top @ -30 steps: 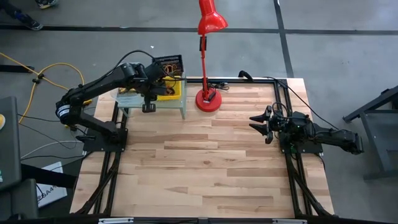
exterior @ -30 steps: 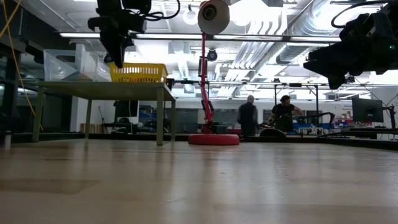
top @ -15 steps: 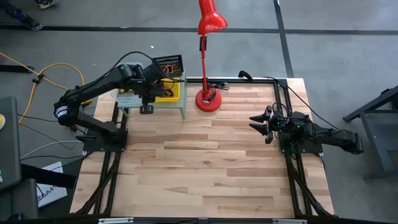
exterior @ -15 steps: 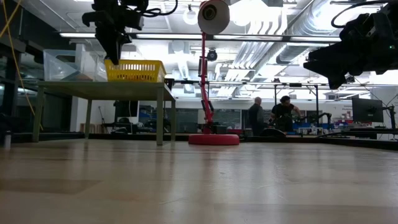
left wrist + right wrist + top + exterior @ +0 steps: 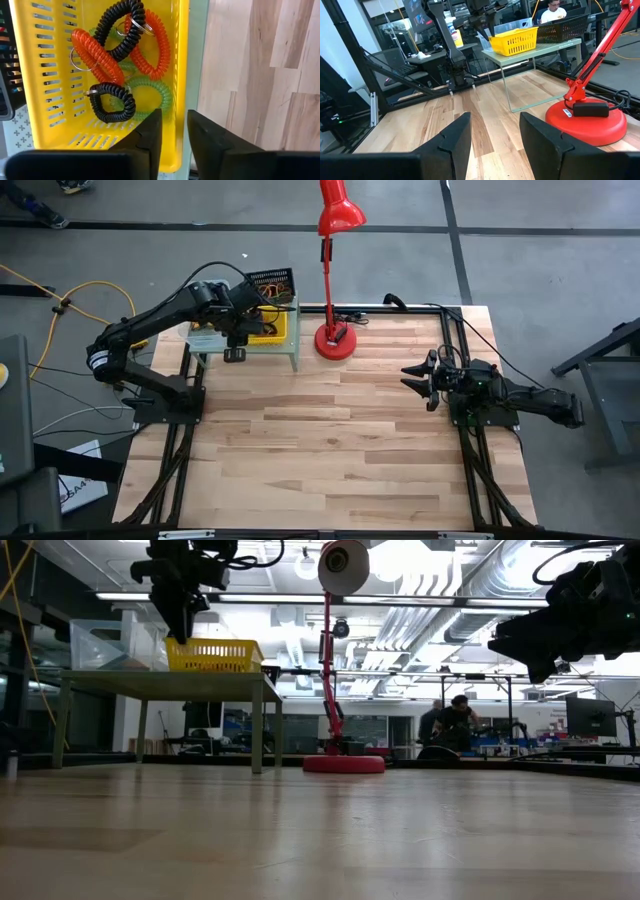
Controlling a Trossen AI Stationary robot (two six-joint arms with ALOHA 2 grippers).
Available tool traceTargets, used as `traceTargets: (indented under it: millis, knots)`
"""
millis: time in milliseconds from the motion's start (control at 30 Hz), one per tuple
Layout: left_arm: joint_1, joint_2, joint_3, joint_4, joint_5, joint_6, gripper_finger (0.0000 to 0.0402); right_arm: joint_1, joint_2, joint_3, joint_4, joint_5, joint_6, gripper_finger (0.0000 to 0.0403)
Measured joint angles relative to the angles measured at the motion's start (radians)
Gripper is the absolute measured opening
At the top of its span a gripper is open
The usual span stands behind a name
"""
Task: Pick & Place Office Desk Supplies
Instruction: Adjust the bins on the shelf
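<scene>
I see the small yellow slotted plastic bin [image 5: 45, 75] sitting on the light-green metal rack [image 5: 275, 350] at the far left of the wooden tabletop [image 5: 330, 440], just beside the black-mesh bin [image 5: 268, 280]. Inside it lie coiled loops in black, orange and green [image 5: 117, 65], piled together and touching.

My left gripper [image 5: 172, 137] hangs right over the yellow bin's near wall, its fingers apart, one inside the rim and one outside, holding nothing. My worry: if I lift carelessly, a finger could catch the thin wall and drag or tip the light bin off the rack's edge.

In the left wrist view the bin's long axis runs roughly along the rack's front edge.

My right gripper [image 5: 425, 380] waits at the tabletop's right side, fingers apart and empty.
</scene>
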Motion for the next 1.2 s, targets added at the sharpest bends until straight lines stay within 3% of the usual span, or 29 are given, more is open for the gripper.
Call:
traceTargets:
  millis: [533,833,1200]
  knots:
    - [-0.018,-0.082,0.000,0.096,-0.003,0.036,0.0101,0.000,0.000,0.000,0.000,0.000,0.000,0.0155]
    - [0.075,-0.035,0.000,0.446,-0.027,0.186,0.0101,0.000,0.000,0.000,0.000,0.000,0.000,0.0155]
    - [0.247,0.117,0.000,0.750,-0.018,0.179,0.0101,0.000,0.000,0.000,0.000,0.000,0.000,0.0155]
